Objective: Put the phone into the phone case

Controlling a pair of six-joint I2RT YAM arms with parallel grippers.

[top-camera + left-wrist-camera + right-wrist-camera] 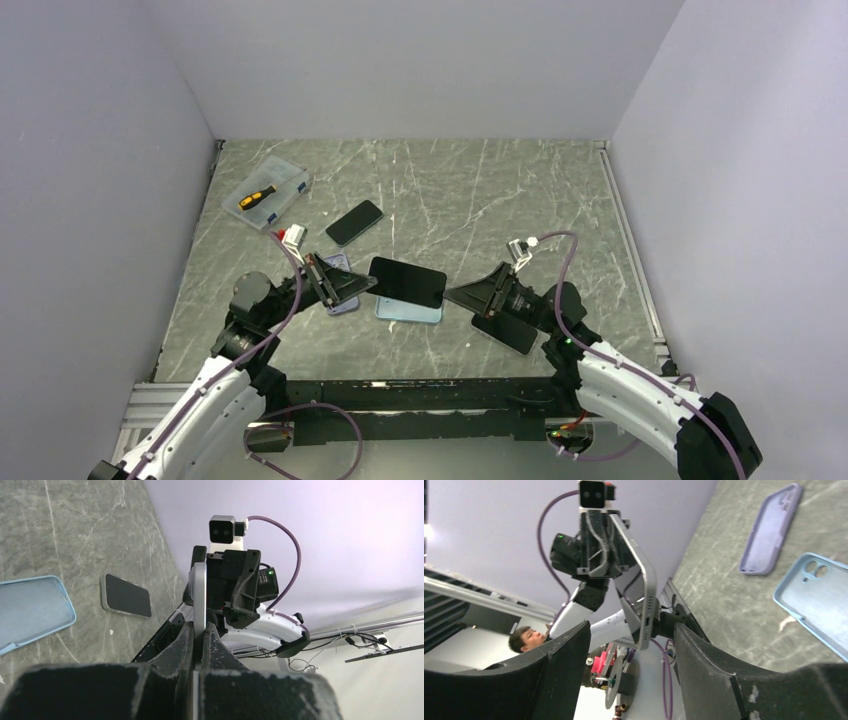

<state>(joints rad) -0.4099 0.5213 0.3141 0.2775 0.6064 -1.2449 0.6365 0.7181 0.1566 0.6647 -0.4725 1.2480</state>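
My left gripper [352,284] is shut on the left end of the phone [406,281], a black-screened handset held above the table. In the left wrist view the phone's silver edge [199,592] runs straight up out of the closed left gripper [200,630]. My right gripper [462,295] is open at the phone's right end. In the right wrist view the phone [645,587] hangs between the spread fingers of the right gripper [631,630], with a gap on each side. The light blue phone case [410,313] lies open side up on the table beneath the phone.
A purple case [771,530] lies left of the blue case [819,597]. A second dark phone [354,222] lies further back, and another [506,333] sits under my right arm. A clear box [266,193] with a screwdriver stands at the back left. Walls enclose the table.
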